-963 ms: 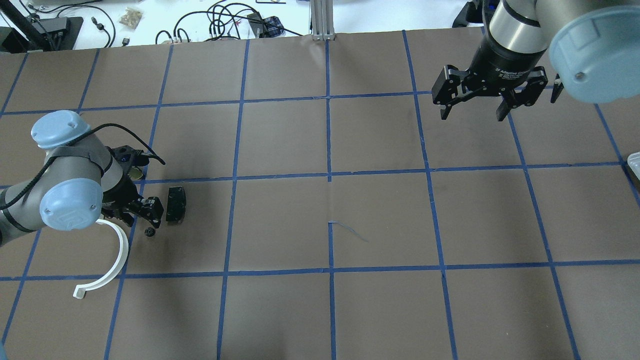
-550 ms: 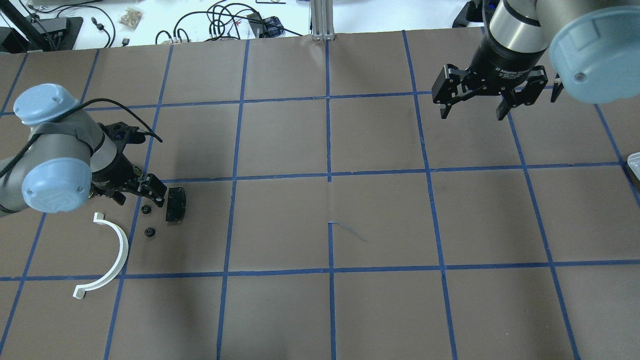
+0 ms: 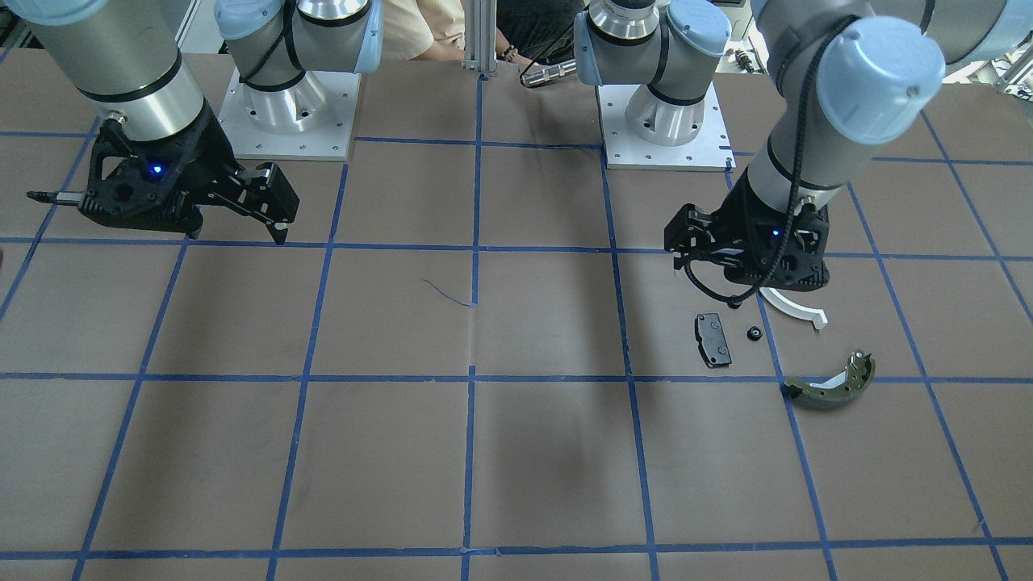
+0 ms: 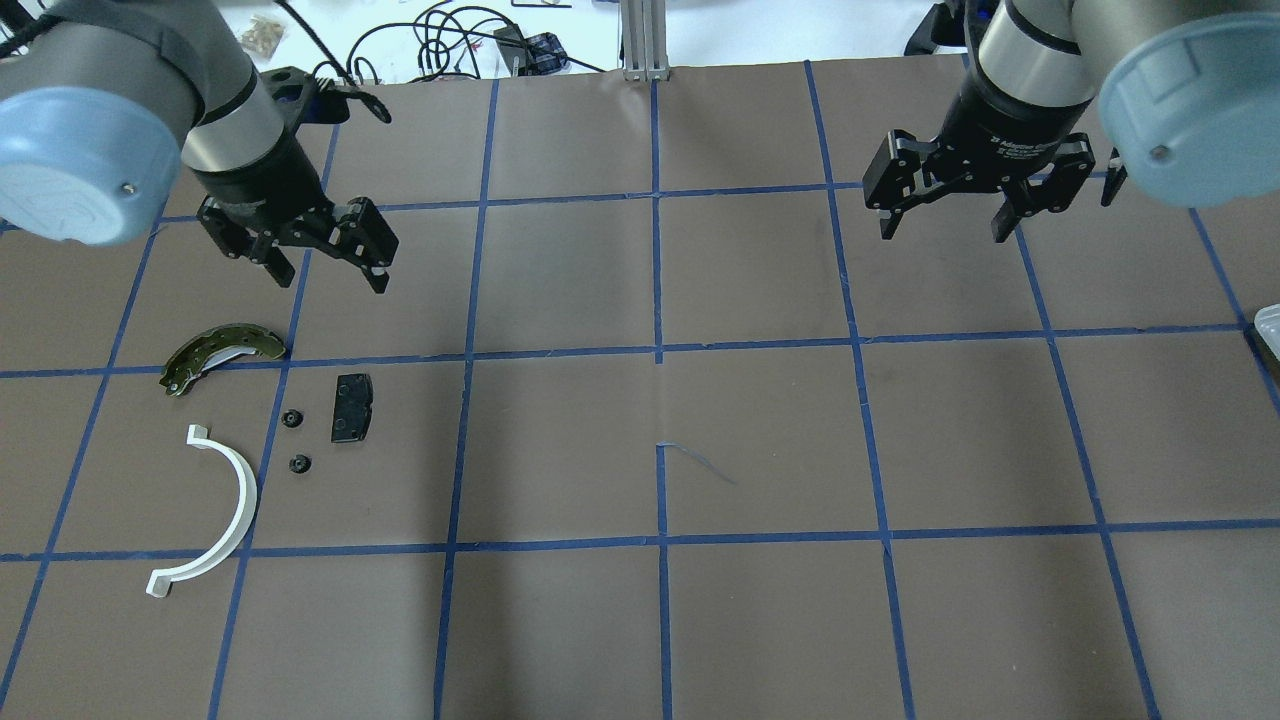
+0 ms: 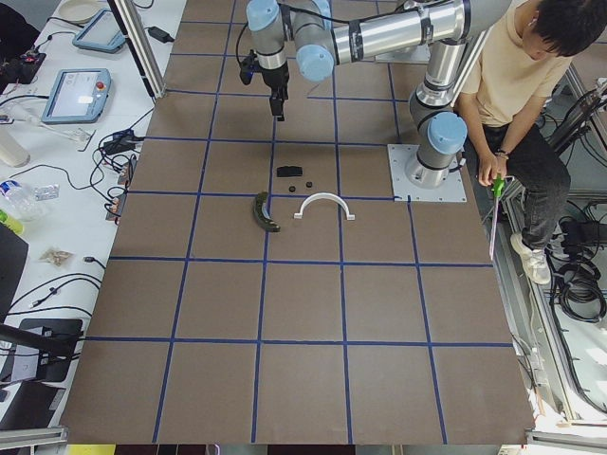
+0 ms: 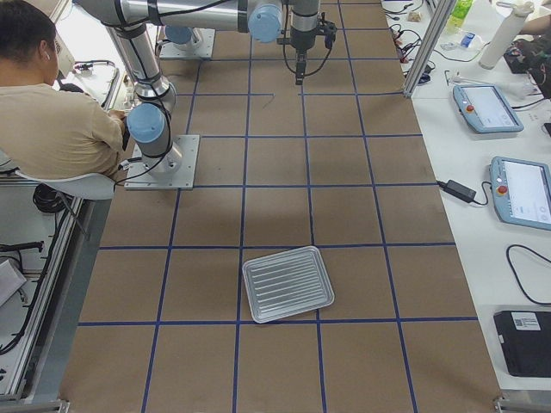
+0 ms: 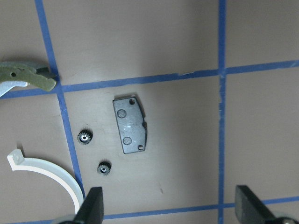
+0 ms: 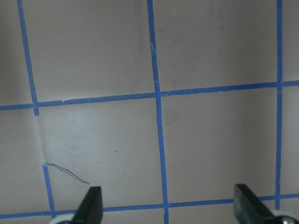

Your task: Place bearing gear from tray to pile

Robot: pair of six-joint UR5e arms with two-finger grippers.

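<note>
Two small black bearing gears (image 4: pixel 292 419) (image 4: pixel 299 464) lie on the table in the pile, between the black brake pad (image 4: pixel 351 408) and the white half-ring (image 4: pixel 215 510). The olive brake shoe (image 4: pixel 222 355) lies just beyond them. My left gripper (image 4: pixel 328 275) is open and empty, raised above the table beyond the pile. Its wrist view shows both gears (image 7: pixel 84 137) (image 7: pixel 104 167), the pad (image 7: pixel 130 125) and its fingertips (image 7: pixel 93 205) apart. My right gripper (image 4: pixel 943 233) is open and empty over bare table at the far right. The tray (image 6: pixel 287 283) looks empty.
The tray's corner (image 4: pixel 1268 325) shows at the overhead view's right edge. Cables and small items (image 4: pixel 450 40) lie on the white bench beyond the table's far edge. A seated person (image 5: pixel 517 85) is behind the robot bases.
My left gripper was low over the pile, where only one gear showed. It left a second gear beside the pad, then rose and moved away, uncovering the brake shoe. The right arm stayed still.
</note>
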